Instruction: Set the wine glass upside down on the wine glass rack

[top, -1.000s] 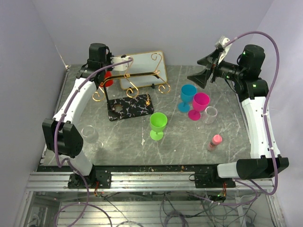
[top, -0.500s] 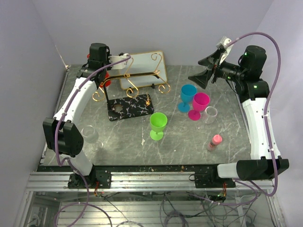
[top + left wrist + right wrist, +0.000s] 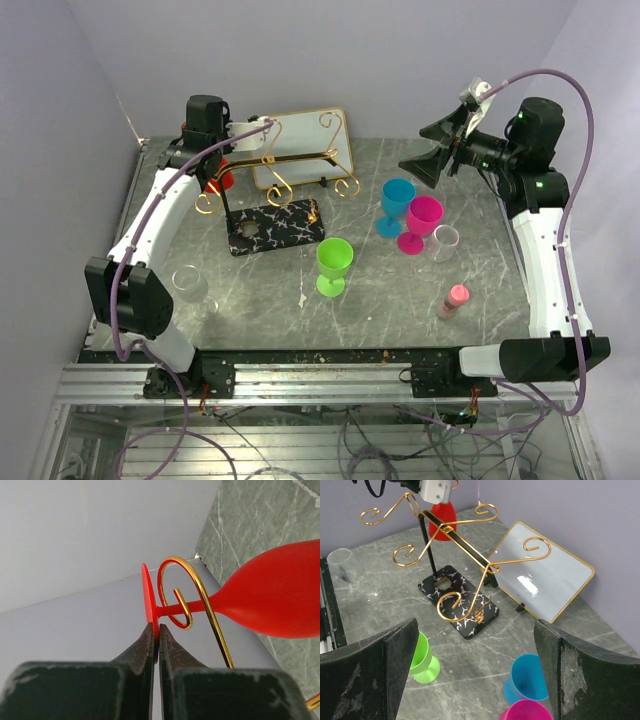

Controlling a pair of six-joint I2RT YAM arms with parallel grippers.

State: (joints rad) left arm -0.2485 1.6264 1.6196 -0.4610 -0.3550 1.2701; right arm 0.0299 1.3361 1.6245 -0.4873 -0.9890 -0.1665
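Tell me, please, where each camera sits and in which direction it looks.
Top external: above and behind the bases, looking down on the table, wine glass rack and both arms.
Left wrist: looks along the left gripper, shut on the red wine glass, whose stem lies inside a rack scroll.
Right wrist: high at the far right, looks down at the rack between the open right gripper fingers.
Shared: top and right wrist both show rack and green glass.

Above and behind the arm bases, looking down over the whole tabletop. On the left wrist, pressed close behind the left tool, facing a red glass and one curl of the rack. On the right wrist, farther off, looking down past the right tool at rack, red glass and tray, all shared overhead.
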